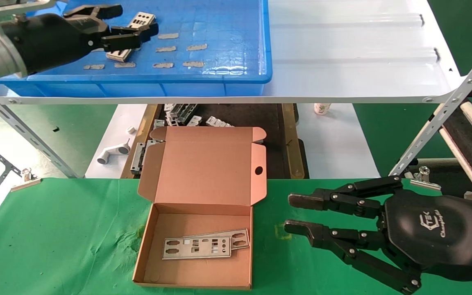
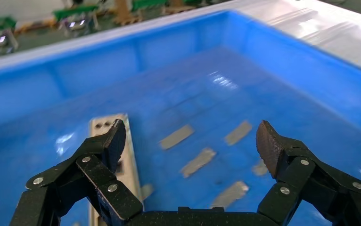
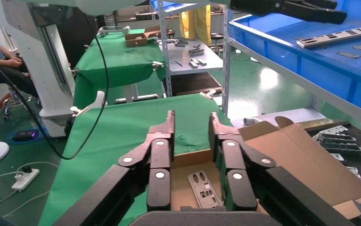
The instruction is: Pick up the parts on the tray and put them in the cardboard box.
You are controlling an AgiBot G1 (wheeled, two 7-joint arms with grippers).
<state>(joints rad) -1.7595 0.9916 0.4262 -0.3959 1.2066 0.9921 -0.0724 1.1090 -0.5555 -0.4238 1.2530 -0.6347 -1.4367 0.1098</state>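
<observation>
Parts lie in two places: one plate [image 1: 131, 36] rests on the floor of the tray [image 1: 236, 78] toward its left end, partly hidden in the head view by the left gripper [image 1: 135, 22], and two more plates [image 1: 203, 245] lie overlapping on the floor of the cardboard box [image 1: 197, 205], toward its near right corner. In the left wrist view the tray plate [image 2: 127, 155] lies flat just beside one spread finger [image 2: 112, 141], and the other finger [image 2: 268, 143] stands well apart from it, so the pincer is wide and holds nothing. Tan tape strips [image 1: 180, 48] are stuck to the tray floor around the plate. The tray sits at the left end of a white shelf board [image 1: 355, 53]. Below it the box stands open on a green cloth [image 1: 55, 229], its lid [image 1: 207, 164] tilted back toward the shelf. The right gripper [image 1: 297, 215] hovers over the cloth just beside the box's right wall, its fingers parted with nothing between them.
</observation>
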